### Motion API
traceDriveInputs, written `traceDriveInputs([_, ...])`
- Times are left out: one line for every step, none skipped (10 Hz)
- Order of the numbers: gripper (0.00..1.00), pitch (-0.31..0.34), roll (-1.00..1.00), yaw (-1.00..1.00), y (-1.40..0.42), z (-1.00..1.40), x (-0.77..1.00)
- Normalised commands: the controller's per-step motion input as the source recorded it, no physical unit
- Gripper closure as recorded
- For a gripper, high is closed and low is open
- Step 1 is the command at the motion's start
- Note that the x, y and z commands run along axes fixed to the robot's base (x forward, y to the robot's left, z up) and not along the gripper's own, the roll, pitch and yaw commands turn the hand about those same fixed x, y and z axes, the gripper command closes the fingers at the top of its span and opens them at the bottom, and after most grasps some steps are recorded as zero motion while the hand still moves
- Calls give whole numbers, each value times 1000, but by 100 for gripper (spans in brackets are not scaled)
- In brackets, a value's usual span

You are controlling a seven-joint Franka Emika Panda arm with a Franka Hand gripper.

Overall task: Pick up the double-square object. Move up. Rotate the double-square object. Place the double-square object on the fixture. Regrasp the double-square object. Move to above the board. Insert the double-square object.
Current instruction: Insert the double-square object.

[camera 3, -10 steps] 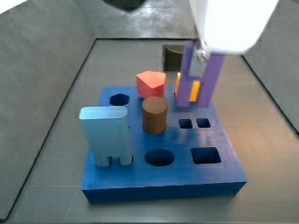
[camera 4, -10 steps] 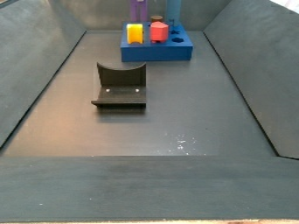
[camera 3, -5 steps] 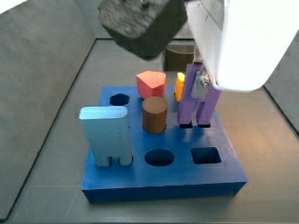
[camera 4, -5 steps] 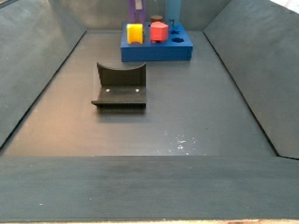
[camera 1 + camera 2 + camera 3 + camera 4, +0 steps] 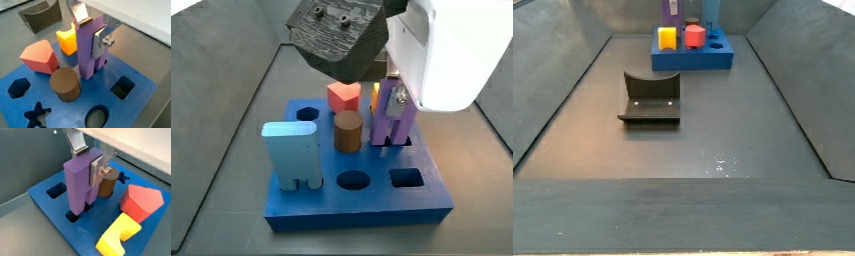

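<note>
The double-square object (image 5: 90,52) is a tall purple block standing upright, its two prongs at, but not yet in, the small square holes of the blue board (image 5: 137,107). My gripper (image 5: 91,31) is shut on its upper part, with a silver finger (image 5: 99,167) flat against each side, as both wrist views show. In a side view the double-square object (image 5: 392,122) stands at the board's (image 5: 425,205) far right under the gripper (image 5: 394,96). The dark fixture (image 5: 651,97) sits on the floor well away from the board (image 5: 716,60).
Around the purple block the board holds a yellow piece (image 5: 67,41), a red pentagon peg (image 5: 39,56), a brown cylinder (image 5: 65,85) and a tall light-blue block (image 5: 291,152). Round, square, hexagon and star holes stay open. Grey walls enclose the floor.
The gripper has come down with the double-square object, and its prongs have sunk from above the board to the two square holes, but not yet into them. The arm's dark body now fills more of the side view.
</note>
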Motion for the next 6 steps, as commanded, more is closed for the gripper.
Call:
traceDriveInputs([100,-91,0,0,31,-129,109])
traceDriveInputs([100,-50,0,0,57,-117,83])
traceDriveInputs([100,-24,0,0,80,-129,20])
traceDriveInputs([100,-43,0,0,49,-149,6])
traceDriveInputs([100,-50,3,0,0,-191,11])
traceDriveInputs([100,-36,0,0,0,-180,174])
